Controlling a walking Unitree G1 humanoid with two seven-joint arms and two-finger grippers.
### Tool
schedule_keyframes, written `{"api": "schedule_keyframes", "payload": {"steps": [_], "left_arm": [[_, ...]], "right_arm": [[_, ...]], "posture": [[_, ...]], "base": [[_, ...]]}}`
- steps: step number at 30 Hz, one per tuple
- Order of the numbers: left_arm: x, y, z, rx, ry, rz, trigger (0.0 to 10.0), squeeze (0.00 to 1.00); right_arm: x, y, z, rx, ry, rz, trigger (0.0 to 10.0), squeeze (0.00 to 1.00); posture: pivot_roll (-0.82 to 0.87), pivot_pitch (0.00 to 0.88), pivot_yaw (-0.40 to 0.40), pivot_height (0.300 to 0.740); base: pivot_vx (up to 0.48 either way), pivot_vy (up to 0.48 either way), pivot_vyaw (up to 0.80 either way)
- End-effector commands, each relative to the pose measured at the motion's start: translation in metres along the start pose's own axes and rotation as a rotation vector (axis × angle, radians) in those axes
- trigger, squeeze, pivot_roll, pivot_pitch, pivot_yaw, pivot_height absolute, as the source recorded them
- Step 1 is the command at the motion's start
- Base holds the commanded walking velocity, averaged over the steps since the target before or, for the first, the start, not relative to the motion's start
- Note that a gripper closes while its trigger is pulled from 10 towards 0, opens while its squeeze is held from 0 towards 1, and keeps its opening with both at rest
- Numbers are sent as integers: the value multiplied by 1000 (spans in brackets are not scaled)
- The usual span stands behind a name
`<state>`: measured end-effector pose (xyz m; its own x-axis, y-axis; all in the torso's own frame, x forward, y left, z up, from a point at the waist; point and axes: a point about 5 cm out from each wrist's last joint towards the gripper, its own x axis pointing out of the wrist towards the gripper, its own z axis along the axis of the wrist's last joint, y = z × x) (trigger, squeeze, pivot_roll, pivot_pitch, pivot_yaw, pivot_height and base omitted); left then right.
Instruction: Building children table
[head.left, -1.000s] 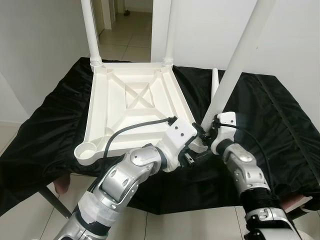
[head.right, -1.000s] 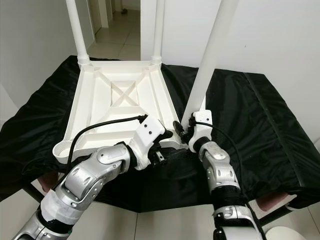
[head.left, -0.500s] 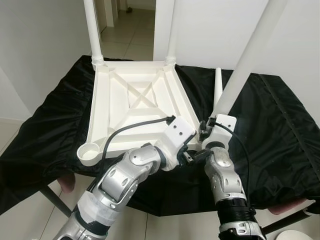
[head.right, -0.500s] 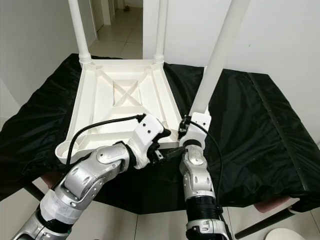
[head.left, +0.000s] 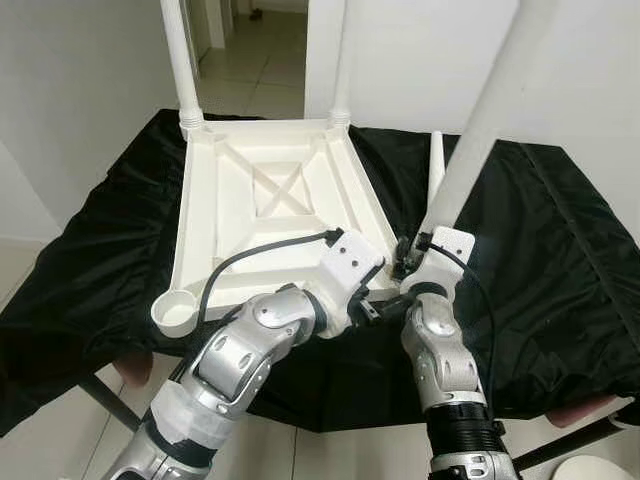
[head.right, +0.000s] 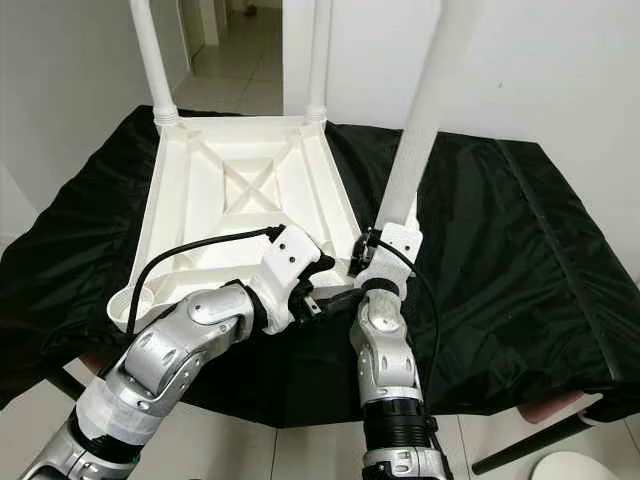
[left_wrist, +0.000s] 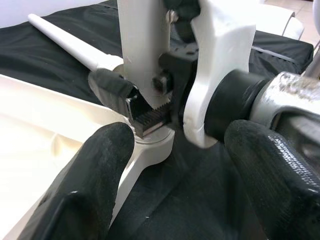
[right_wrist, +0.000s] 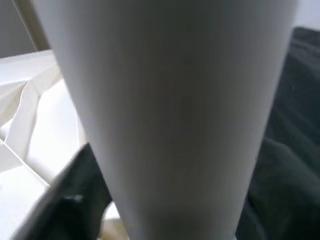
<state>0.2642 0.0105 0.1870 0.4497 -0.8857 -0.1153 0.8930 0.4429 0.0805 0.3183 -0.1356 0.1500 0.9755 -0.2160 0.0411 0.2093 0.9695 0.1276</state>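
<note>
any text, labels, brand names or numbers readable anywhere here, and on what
None: no readable text anywhere.
The upturned white plastic table top, its white plastic legs, the black cloth and both silver arms carry no print.
The right gripper clamping the near white leg and the open left gripper bear no marking.

The upside-down table top (head.left: 270, 215) and its legs (head.left: 478, 130) look like smooth white plastic with a slight sheen, and the cloth (head.left: 560, 250) underneath is black, kinda shiny and wrinkly, like a thin synthetic fabric. The arms (head.left: 240, 350) are brushed silver metal with white plastic wrist housings (head.left: 350, 262), and the left gripper's fingers (left_wrist: 100, 175) look like matt black rubber with a fine grainy texture. The floor (head.left: 250, 70) at the back is pale glossy tile.
</note>
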Motion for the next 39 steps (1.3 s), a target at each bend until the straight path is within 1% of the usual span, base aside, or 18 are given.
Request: {"api": "schedule_keyframes", "payload": {"steps": [1,6,7,8,9,11,15,18,21,24,26,28,31,35,36,37,38,39], "left_arm": [[0,1,0,16,7,0,10000,0],[0,0,-1,14,8,3,10000,0],[0,0,-1,14,7,2,10000,0],[0,0,-1,14,7,1,10000,0],[0,0,-1,14,7,1,10000,0],[0,-1,-1,16,7,-2,10000,0],[0,-1,-1,16,9,-5,10000,0],[-1,-2,-1,17,11,-9,10000,0],[1,-4,-2,18,12,-16,10000,0],[1,-4,-2,18,12,-16,10000,0],[2,-5,-2,17,10,-21,10000,0],[2,-5,-2,17,10,-21,10000,0],[4,-5,0,22,5,-26,10000,0],[4,-4,1,24,5,-25,10000,0],[5,-4,1,27,4,-24,10000,0],[5,-4,1,27,4,-24,10000,0],[5,-3,2,28,3,-24,10000,0],[5,-3,2,28,3,-24,10000,0]], "right_arm": [[-1,-8,0,-33,-10,26,10000,1000],[1,-14,1,-77,-8,104,10000,1000],[3,-17,1,-85,4,144,10000,0],[4,-19,1,-91,19,214,10000,0],[4,-19,1,-91,19,214,10000,0],[6,-23,2,-104,24,307,10000,0],[8,-27,5,-135,4,361,10000,0],[9,-30,7,-165,-10,440,10000,0],[11,-33,8,-210,-8,577,10000,0],[11,-33,8,-210,-8,577,10000,0],[14,-37,6,-233,11,657,10000,0],[14,-37,6,-233,11,657,10000,0],[21,-45,4,-291,46,744,10000,0],[22,-46,4,-298,55,766,10000,0],[24,-48,3,-313,67,783,4980,0],[24,-48,3,-313,67,783,4980,0],[25,-50,3,-319,81,793,4157,0],[25,-50,3,-319,81,793,4157,0]], "posture": [[17,7,-13,740],[19,8,-16,740],[19,8,-16,740],[19,9,-14,740],[19,9,-14,740],[19,9,-14,740],[19,9,-14,740],[22,8,-9,740],[20,0,-5,740],[20,0,-5,740],[16,0,-3,740],[16,0,-3,740],[18,0,-3,740],[17,0,-3,740],[16,0,-4,740],[16,0,-4,740],[16,0,-4,740],[16,0,-4,740]], "base": [[0,0,0],[0,0,0],[0,0,0],[0,0,0],[0,0,0],[0,0,0],[0,0,0],[0,0,0],[0,0,0],[0,0,0],[0,0,0],[0,0,0],[0,0,0],[0,0,0],[0,0,0],[0,0,0],[0,0,0],[0,0,0]]}}
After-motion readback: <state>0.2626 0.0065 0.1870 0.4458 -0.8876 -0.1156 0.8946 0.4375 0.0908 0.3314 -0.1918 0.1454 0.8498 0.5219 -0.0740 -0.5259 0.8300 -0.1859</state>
